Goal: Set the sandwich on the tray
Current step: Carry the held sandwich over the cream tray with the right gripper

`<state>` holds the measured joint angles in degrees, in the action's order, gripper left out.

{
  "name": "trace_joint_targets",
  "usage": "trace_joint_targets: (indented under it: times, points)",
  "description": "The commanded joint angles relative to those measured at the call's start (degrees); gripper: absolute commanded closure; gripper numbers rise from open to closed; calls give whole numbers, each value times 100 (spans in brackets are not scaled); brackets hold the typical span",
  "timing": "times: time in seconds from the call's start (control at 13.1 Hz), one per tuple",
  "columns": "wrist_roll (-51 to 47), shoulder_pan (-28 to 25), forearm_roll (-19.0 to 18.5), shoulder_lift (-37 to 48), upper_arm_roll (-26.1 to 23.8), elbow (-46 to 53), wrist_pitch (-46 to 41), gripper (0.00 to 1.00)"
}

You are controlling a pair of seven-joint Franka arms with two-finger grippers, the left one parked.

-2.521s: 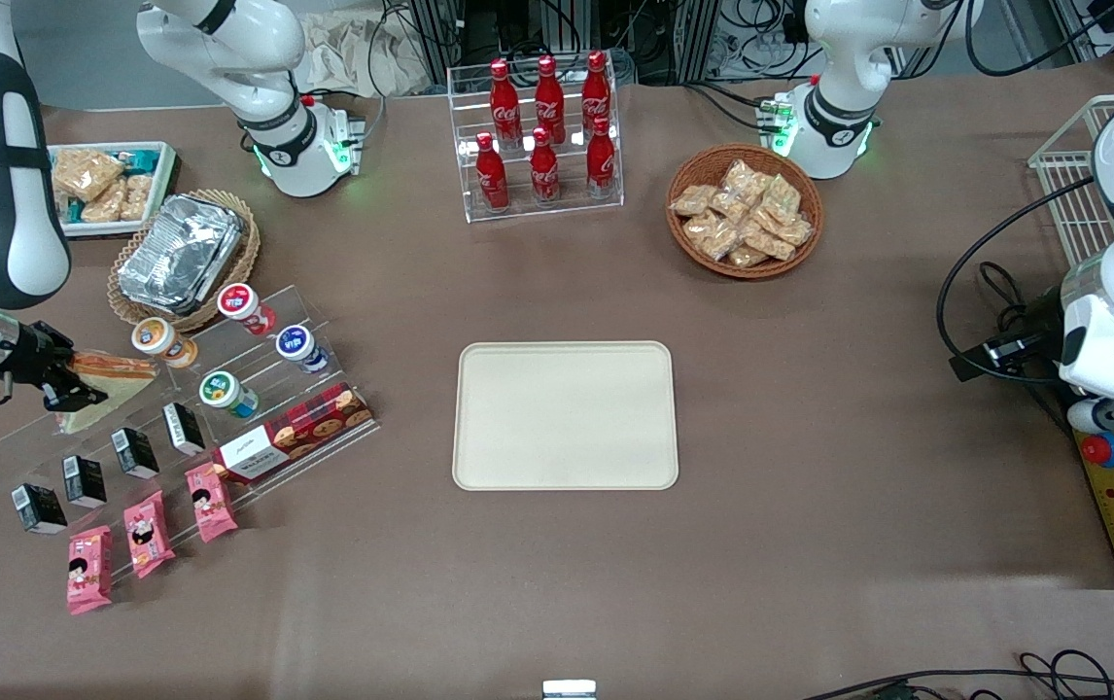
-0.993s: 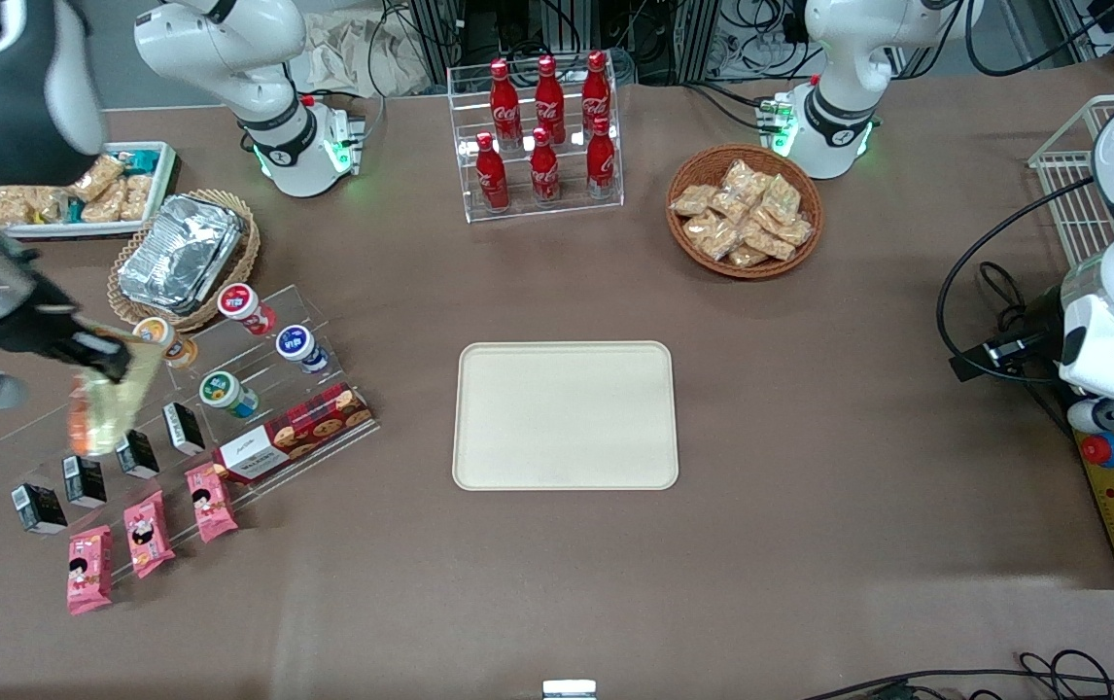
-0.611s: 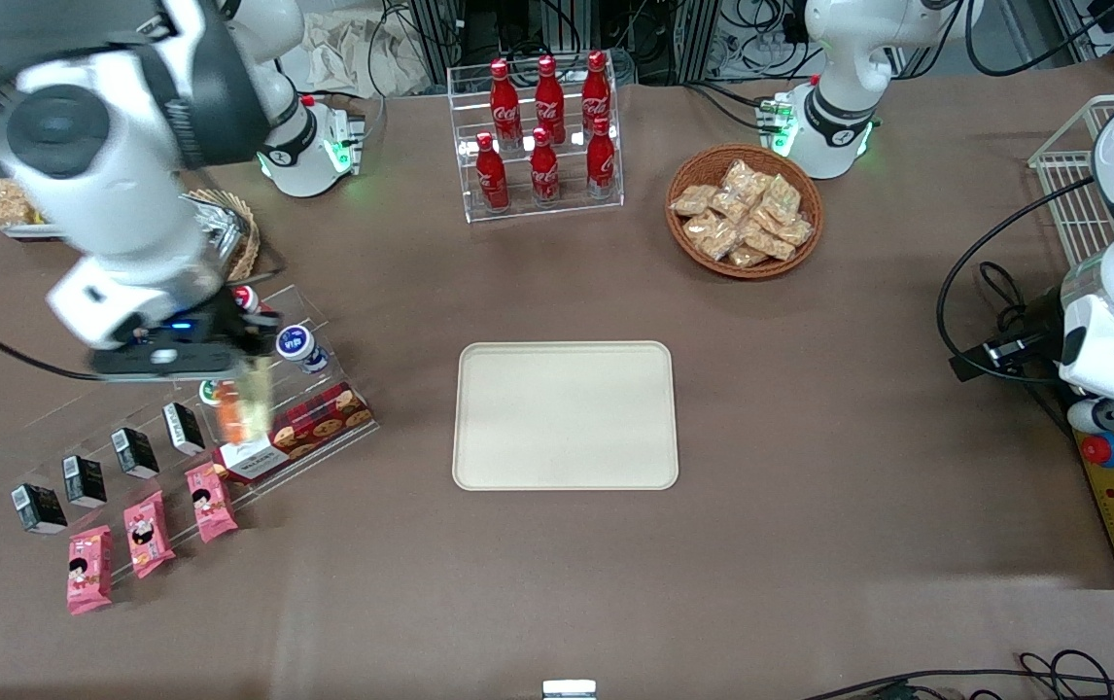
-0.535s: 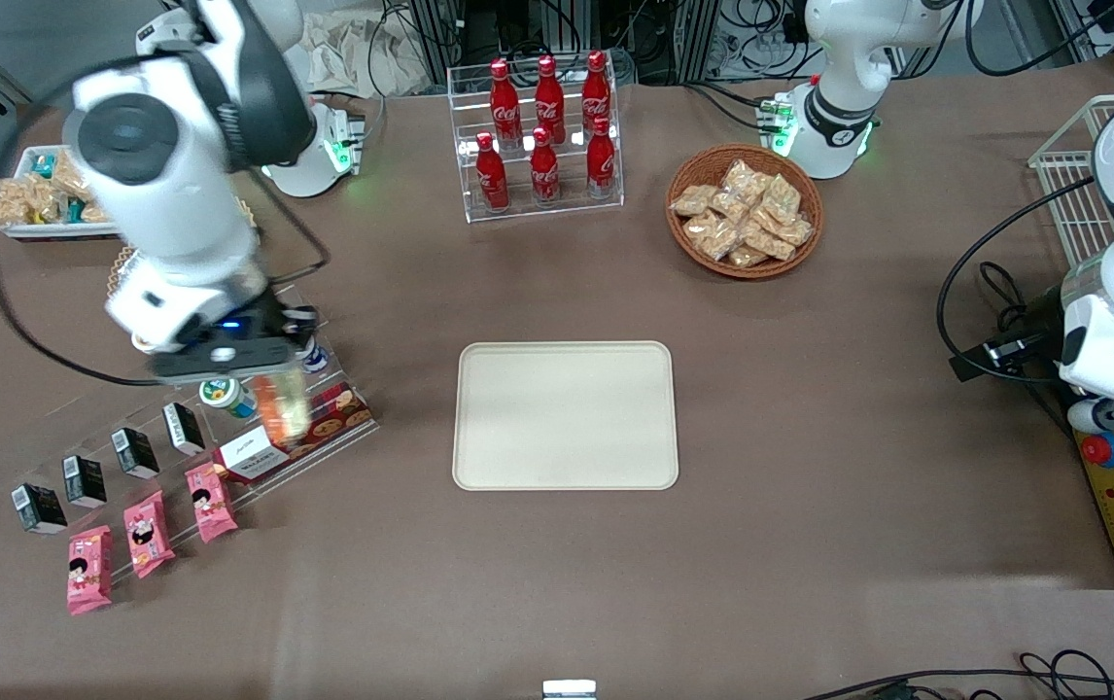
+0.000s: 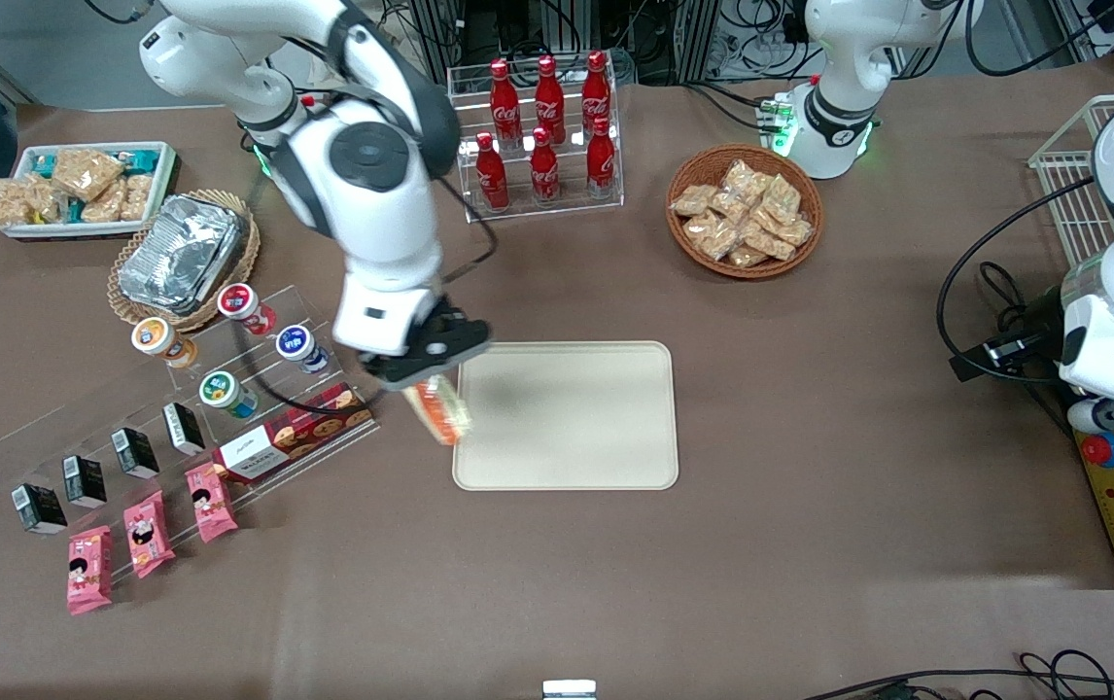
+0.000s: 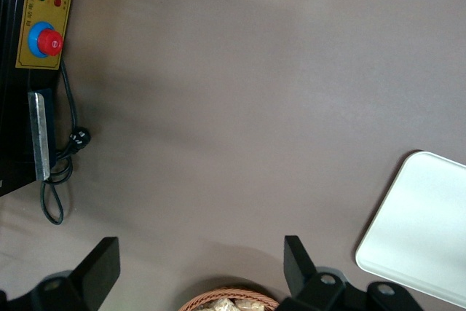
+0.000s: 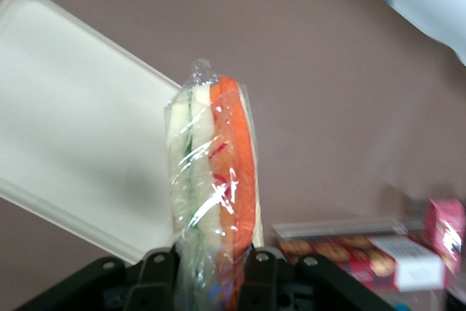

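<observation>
The wrapped wedge sandwich (image 5: 438, 410), pale bread with orange and green filling, hangs from my right gripper (image 5: 426, 374), which is shut on it. It hovers above the edge of the cream tray (image 5: 576, 418) that faces the working arm's end of the table. In the right wrist view the sandwich (image 7: 212, 180) stands between the fingers (image 7: 156, 271), with the tray (image 7: 65, 114) and brown table below. The tray's corner also shows in the left wrist view (image 6: 422, 234).
A clear stepped rack with cups, black cartons, pink packets and a red cookie box (image 5: 295, 433) lies beside the gripper toward the working arm's end. A cola bottle rack (image 5: 542, 131), a snack basket (image 5: 744, 209), foil trays (image 5: 180, 253) and a white tub (image 5: 81, 185) stand farther from the camera.
My gripper has lifted the sandwich off the clear rack and carried it across the table toward the tray; it now hangs over the tray's edge.
</observation>
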<state>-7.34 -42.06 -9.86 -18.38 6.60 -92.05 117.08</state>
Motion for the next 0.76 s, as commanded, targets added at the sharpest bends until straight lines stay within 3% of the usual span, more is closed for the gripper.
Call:
trace_joint_targets:
  times: [0.0, 0.46, 0.69]
  points:
    - [416, -363, -87, -630, 52, 266, 586, 75]
    - [1821, -567, -87, -1808, -53, 275, 2387, 75]
    - [3031, -541, -113, -2309, -44, 520, 2793, 74]
